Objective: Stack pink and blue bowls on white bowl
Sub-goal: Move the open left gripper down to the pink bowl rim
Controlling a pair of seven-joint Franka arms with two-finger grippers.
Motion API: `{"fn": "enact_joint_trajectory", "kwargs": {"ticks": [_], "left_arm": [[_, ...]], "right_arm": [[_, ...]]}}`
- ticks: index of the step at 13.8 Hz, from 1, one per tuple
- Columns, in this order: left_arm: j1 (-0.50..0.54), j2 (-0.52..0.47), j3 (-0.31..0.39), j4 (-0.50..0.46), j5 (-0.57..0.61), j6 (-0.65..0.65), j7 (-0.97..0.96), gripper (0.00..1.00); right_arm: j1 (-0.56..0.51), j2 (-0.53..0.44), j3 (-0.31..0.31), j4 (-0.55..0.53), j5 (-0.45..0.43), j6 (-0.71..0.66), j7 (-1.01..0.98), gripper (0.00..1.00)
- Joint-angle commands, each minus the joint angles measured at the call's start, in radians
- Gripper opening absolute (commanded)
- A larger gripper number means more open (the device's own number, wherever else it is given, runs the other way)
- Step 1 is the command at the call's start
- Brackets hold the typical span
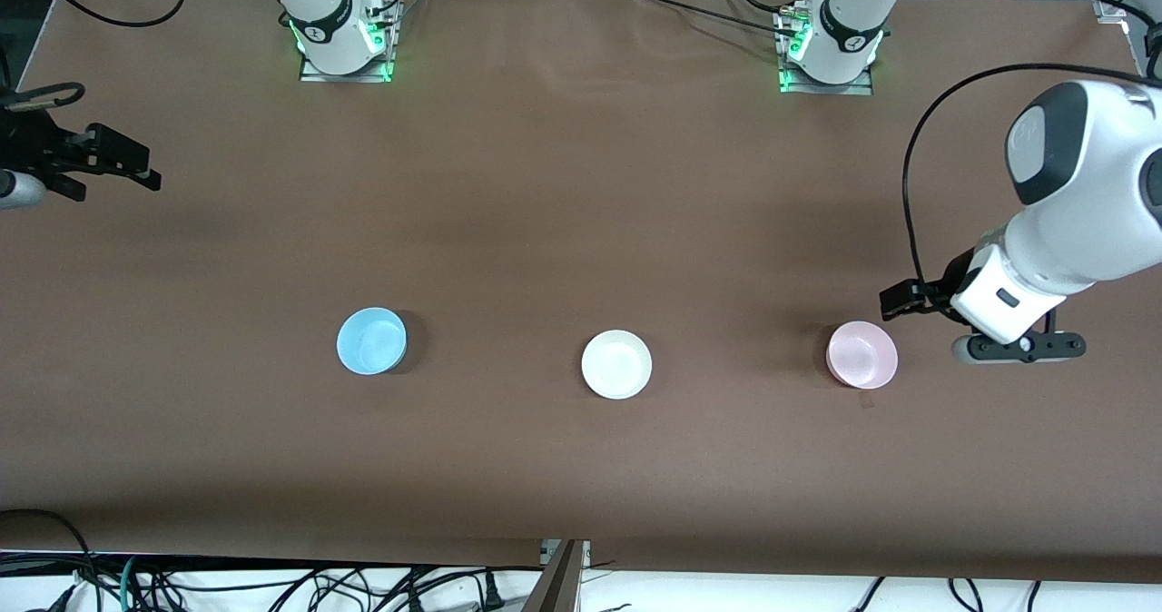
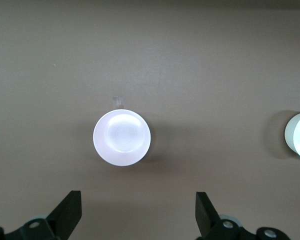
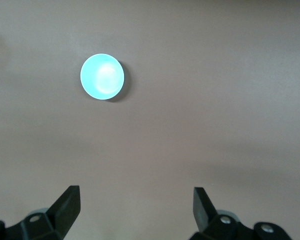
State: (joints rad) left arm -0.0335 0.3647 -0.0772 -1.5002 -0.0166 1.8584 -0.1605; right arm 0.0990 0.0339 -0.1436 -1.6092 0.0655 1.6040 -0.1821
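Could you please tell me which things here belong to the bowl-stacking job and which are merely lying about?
Belonging to the job:
pink bowl
blue bowl
white bowl, between them

Just lying about:
loose cables below the brown table edge nearest the front camera

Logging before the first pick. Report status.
Left gripper open over bare table beside pink bowl; right gripper open, up at its table end. Blue bowl, white bowl unstacked, apart. Nothing in the way.
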Motion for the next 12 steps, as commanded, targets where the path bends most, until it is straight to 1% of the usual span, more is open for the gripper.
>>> {"fn": "enact_joint_trajectory", "kwargs": {"ticks": [1,3,6,8,10,12], "left_arm": [[-0.009,0.023,0.000,-0.008,0.020,0.039,0.013,1.00],[-0.020,0.028,-0.001,-0.053,0.020,0.100,0.012,1.00],[-0.048,0.023,0.000,-0.178,0.021,0.267,0.012,1.00],[-0.048,0.029,0.000,-0.196,0.021,0.304,0.013,1.00],[-0.048,0.045,0.000,-0.210,0.030,0.335,0.015,0.99],[-0.048,0.046,0.000,-0.262,0.041,0.383,0.013,0.98]], "right_arm": [[0.010,0.001,0.002,0.009,-0.033,0.005,-0.013,1.00],[0.008,0.017,0.001,0.026,-0.024,0.007,-0.014,1.00],[0.013,0.038,0.002,0.040,-0.024,0.007,-0.014,1.00],[0.013,0.061,0.001,0.037,-0.026,0.005,-0.013,1.00],[0.013,0.127,0.001,0.045,-0.024,0.001,-0.016,1.00],[0.013,0.139,0.001,0.057,-0.016,-0.001,-0.013,1.00]]}}
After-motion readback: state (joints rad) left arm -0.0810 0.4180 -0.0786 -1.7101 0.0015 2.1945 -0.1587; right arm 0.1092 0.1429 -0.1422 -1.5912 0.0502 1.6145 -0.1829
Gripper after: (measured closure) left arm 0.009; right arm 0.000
